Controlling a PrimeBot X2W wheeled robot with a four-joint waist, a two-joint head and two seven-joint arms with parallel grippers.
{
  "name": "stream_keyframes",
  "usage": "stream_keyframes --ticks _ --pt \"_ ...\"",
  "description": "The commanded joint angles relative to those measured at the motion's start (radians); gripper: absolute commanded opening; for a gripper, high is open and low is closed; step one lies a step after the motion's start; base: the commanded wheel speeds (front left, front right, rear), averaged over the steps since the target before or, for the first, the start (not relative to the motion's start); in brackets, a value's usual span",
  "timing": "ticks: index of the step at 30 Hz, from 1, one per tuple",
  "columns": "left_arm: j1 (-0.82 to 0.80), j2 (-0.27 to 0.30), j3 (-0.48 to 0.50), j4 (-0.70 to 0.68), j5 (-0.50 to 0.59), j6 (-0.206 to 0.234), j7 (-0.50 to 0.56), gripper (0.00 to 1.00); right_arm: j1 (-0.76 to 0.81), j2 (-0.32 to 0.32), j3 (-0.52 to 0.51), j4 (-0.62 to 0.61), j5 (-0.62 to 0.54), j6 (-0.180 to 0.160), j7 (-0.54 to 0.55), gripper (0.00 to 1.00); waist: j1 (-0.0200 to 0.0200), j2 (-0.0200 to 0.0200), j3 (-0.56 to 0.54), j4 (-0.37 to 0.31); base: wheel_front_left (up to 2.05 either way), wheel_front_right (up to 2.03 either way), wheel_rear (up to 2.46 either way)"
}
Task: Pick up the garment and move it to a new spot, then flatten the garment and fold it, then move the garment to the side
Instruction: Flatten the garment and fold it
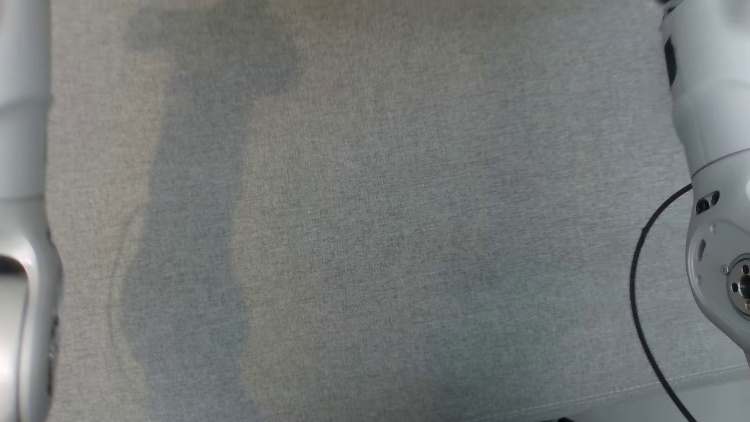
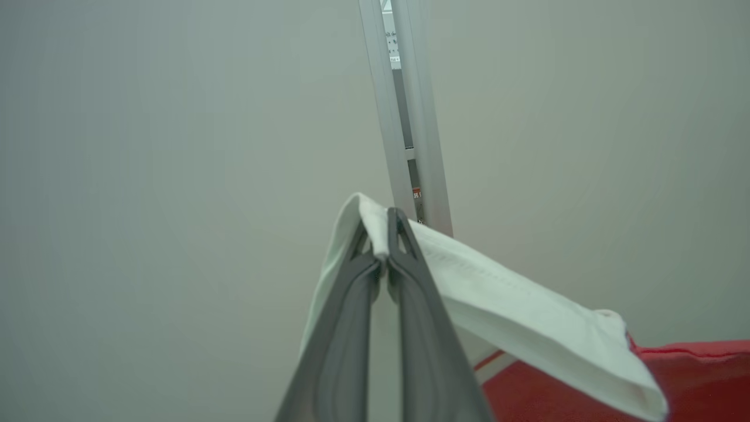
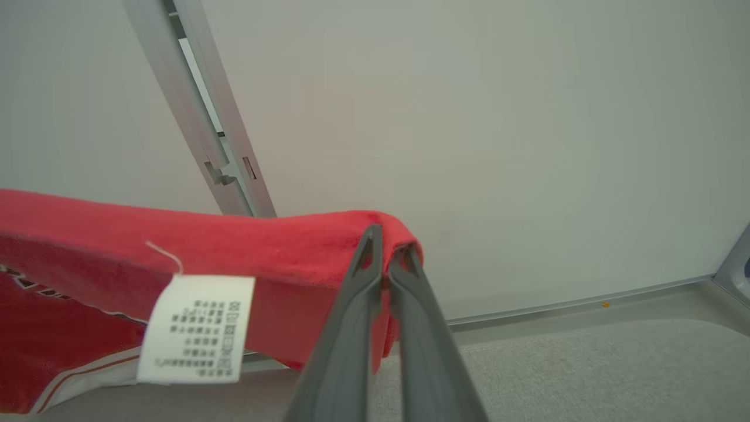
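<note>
The garment [image 3: 275, 252] is red with a white part [image 2: 515, 310] and a white care label [image 3: 196, 328]. It hangs in the air, stretched between both hands. My left gripper [image 2: 384, 225] is shut on the white edge, which folds over its fingertips. My right gripper [image 3: 388, 243] is shut on a red edge, and the cloth runs off to the left of that view above the grey surface [image 3: 586, 369]. In the head view my pale forearms stand at the left edge [image 1: 23, 234] and right edge [image 1: 712, 176], above the grey fabric surface [image 1: 375, 234].
A pale wall with an aluminium post [image 2: 404, 117] stands behind the surface. A black cable [image 1: 636, 293] loops beside my right arm. The surface's stitched front edge [image 1: 644, 387] shows at the lower right of the head view.
</note>
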Motion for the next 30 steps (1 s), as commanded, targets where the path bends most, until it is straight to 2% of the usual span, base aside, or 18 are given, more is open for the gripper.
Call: stream_keyframes --ticks 1,5,8,14,19,25,30 --pt "0.064 0.001 0.025 -0.017 -0.016 -0.002 -0.002 0.0 0.011 -0.002 0.013 0.026 0.017 -0.001 -0.019 0.0 -0.0002 -0.0001 0.076 0.016 0.0 0.0 0.0" --pt "0.18 -0.005 0.088 -0.094 -0.034 -0.027 -0.003 0.0 0.027 -0.003 0.075 0.074 0.08 -0.001 -0.045 0.0 -0.0002 -0.0001 0.093 0.02 0.0 0.0 0.0" --pt "0.273 -0.018 0.141 -0.162 -0.07 -0.044 -0.003 0.0 0.058 -0.003 0.139 0.058 0.138 -0.001 -0.049 0.0 -0.0002 -0.0001 0.091 0.021 0.0 0.0 0.0" --pt "0.469 -0.037 0.181 -0.337 -0.116 -0.054 -0.003 0.0 0.18 -0.003 0.2 -0.094 0.238 -0.001 -0.05 0.0 -0.0002 -0.0001 0.067 0.014 0.0 0.0 0.0" --pt "0.621 -0.023 0.184 -0.468 -0.158 -0.054 -0.003 0.0 0.301 -0.002 0.233 -0.208 0.28 -0.001 -0.05 0.0 -0.0002 -0.0001 0.025 0.016 0.0 0.0 0.0" --pt "0.815 -0.02 0.193 -0.595 -0.174 -0.055 -0.003 0.0 0.474 -0.007 0.283 -0.329 0.276 -0.001 -0.05 0.0 -0.0002 -0.0001 -0.064 0.016 0.0 0.0 0.0" --pt "1.003 -0.043 0.203 -0.652 -0.2 -0.055 -0.003 0.0 0.636 -0.006 0.31 -0.402 0.34 -0.001 -0.05 0.0 -0.0002 -0.0001 -0.18 0.026 0.0 0.0 0.0"
